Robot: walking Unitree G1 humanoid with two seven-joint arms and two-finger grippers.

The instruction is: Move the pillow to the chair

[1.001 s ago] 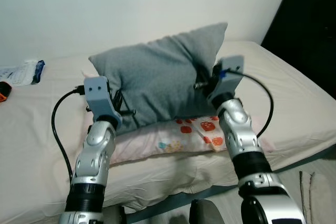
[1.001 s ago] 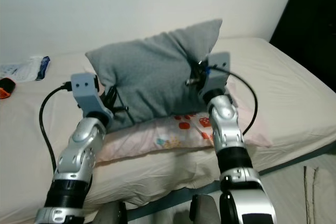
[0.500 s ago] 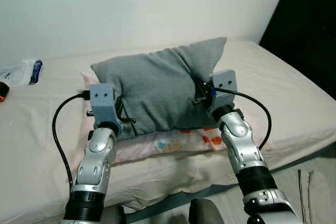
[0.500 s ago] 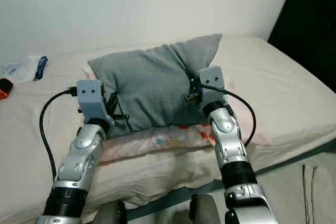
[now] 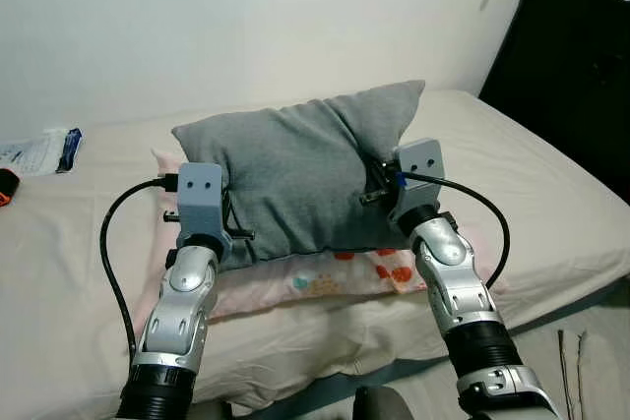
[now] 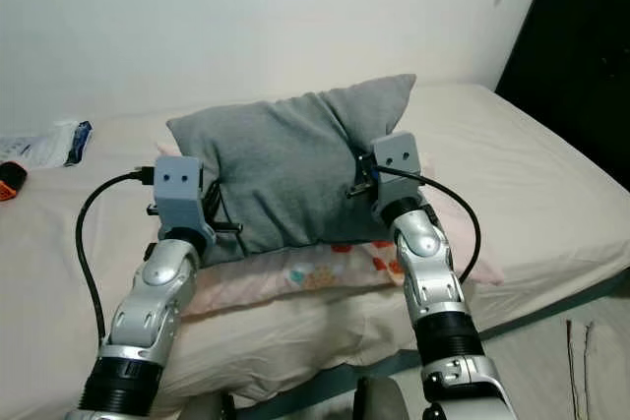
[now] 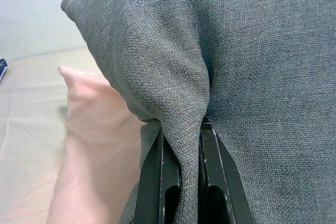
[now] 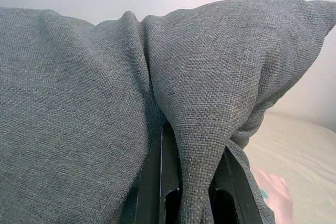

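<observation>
Pinching grey pillow: left gripper and right gripper clamp thin folds; we risk fabric slipping free.

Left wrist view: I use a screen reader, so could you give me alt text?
The left gripper pinches a fold of the grey pillow between its two black fingers. Beside it lies a pink pillow on the cream bed.

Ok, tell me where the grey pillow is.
The grey pillow is mid-bed, pinched between the left gripper and right gripper, over the pink pillow.
</observation>
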